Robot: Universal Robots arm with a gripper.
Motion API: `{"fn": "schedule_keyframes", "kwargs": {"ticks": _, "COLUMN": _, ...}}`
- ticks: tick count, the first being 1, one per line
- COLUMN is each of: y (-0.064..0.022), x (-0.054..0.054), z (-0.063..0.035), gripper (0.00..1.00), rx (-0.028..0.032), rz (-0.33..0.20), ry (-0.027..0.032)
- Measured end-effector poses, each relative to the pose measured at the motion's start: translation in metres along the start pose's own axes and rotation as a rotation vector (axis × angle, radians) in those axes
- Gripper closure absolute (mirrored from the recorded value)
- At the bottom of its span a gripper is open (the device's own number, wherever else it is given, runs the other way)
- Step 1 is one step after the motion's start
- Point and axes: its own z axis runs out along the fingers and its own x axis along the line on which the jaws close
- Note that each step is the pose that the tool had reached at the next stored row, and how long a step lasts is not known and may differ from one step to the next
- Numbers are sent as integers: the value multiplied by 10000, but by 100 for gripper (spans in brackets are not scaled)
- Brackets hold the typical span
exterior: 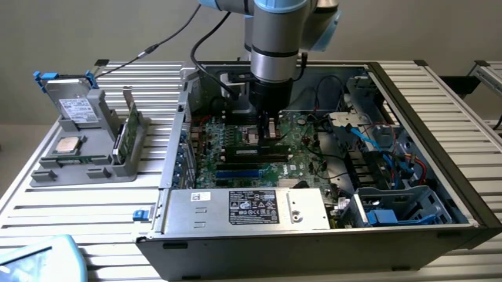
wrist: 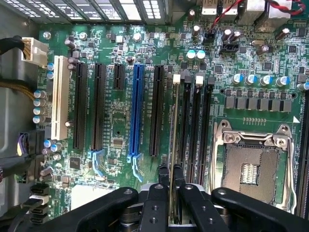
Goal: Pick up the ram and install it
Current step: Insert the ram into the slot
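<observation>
Ram [wrist: 172, 145] hangs edge-on in the claw [wrist: 170, 173], whose narrow jaws are closed on the stick's two flat faces. It shows as a thin line running parallel to the CPU socket [wrist: 251, 166]. It stands over the row of memory slots [wrist: 197, 125] beside that socket, at the slot farthest from it. Whether its lower edge touches the slot cannot be told. The slots between the stick and the socket lie bare, their end latches close to the stick's far tip. On the side away from the socket, a black expansion slot [wrist: 157, 111] runs just beside the stick, with a blue slot [wrist: 137, 111] beyond it. In the exterior view the claw [exterior: 267, 126] stands upright over the socket area, well apart from the walls of the case [exterior: 439, 117].
</observation>
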Motion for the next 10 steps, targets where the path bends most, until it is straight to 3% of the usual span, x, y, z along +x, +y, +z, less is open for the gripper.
{"fn": "schedule_keyframes", "kwargs": {"ticks": 10, "y": 12, "x": -12, "z": 29, "gripper": 86, "rx": -5, "rz": 19, "ry": 76}}
